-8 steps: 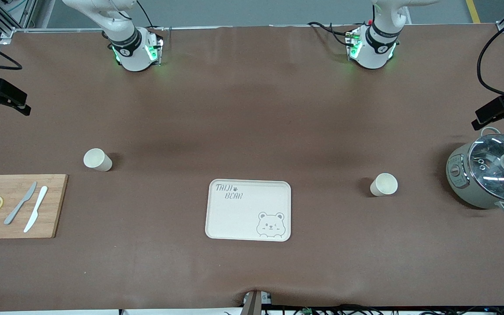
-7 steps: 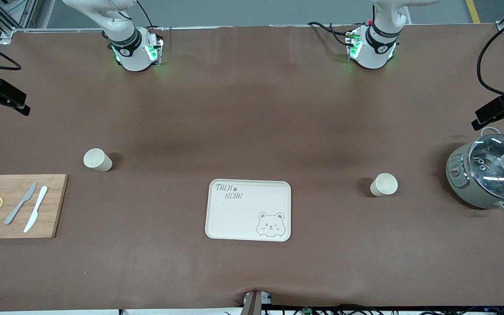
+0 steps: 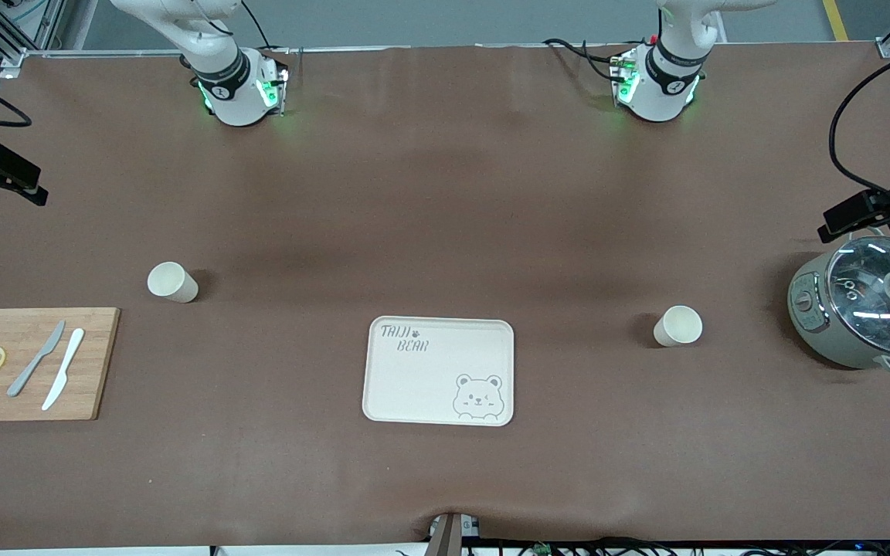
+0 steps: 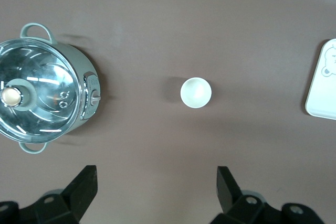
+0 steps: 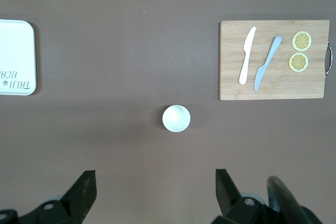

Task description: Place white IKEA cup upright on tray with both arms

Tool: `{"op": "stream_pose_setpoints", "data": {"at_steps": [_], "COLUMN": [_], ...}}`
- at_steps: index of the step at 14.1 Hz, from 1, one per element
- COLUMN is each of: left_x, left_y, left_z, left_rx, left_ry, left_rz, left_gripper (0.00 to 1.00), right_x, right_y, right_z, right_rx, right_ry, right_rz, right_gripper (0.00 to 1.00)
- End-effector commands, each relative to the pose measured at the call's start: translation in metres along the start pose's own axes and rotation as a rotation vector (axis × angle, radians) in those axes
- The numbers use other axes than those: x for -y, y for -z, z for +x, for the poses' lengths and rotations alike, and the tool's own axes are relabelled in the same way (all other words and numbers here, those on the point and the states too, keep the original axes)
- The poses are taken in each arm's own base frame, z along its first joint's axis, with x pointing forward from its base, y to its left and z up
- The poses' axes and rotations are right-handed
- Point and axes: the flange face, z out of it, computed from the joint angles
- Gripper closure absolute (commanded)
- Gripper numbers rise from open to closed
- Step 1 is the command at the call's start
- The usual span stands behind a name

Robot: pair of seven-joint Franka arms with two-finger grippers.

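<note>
The cream tray [image 3: 422, 386] with the bear drawing lies in the middle of the table, with nothing on it. One white cup [image 3: 677, 326] stands upright toward the left arm's end, also in the left wrist view [image 4: 196, 92]. A second white cup [image 3: 172, 282] stands upright toward the right arm's end, also in the right wrist view [image 5: 176, 118]. My left gripper [image 3: 839, 222] hangs high over the table by the pot, open and empty [image 4: 156, 182]. My right gripper [image 3: 24, 188] hangs high over the table edge at the right arm's end, open and empty [image 5: 155, 182].
A grey-green pot [image 3: 816, 324] with a glass lid stands at the left arm's end, beside the cup there. A wooden cutting board [image 3: 93, 386] with two knives and two lemon slices lies at the right arm's end, nearer the front camera than the cup there.
My left gripper has shifted a little toward the middle of the table, beside the pot. My right gripper has shifted slightly toward the table's edge. Cups and tray have not moved.
</note>
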Motion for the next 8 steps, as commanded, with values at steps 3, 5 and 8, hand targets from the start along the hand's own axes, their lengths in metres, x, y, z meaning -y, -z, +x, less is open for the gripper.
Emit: {"op": "stream_pose_setpoints", "data": {"at_steps": [3, 5, 8], "left_x": [-0.010, -0.014, -0.024], "left_y": [-0.040, -0.067, -0.119], "left_z": [0.020, 0.026, 0.036], "left_rx": [0.018, 0.038, 0.038], "left_ry": [-0.010, -0.005, -0.006], "left_rz": [0.004, -0.022, -0.029], "left_gripper": [0.00, 0.00, 0.00], "right_x": [-0.003, -0.003, -0.002], "right_y": [0.002, -0.002, -0.002], "right_z": [0.001, 0.003, 0.003], "right_rx": [-0.002, 0.004, 0.004], "right_ry": [0.002, 0.003, 0.005], "right_rz": [-0.007, -0.006, -0.006], "right_gripper": [0.00, 0.00, 0.00]}}
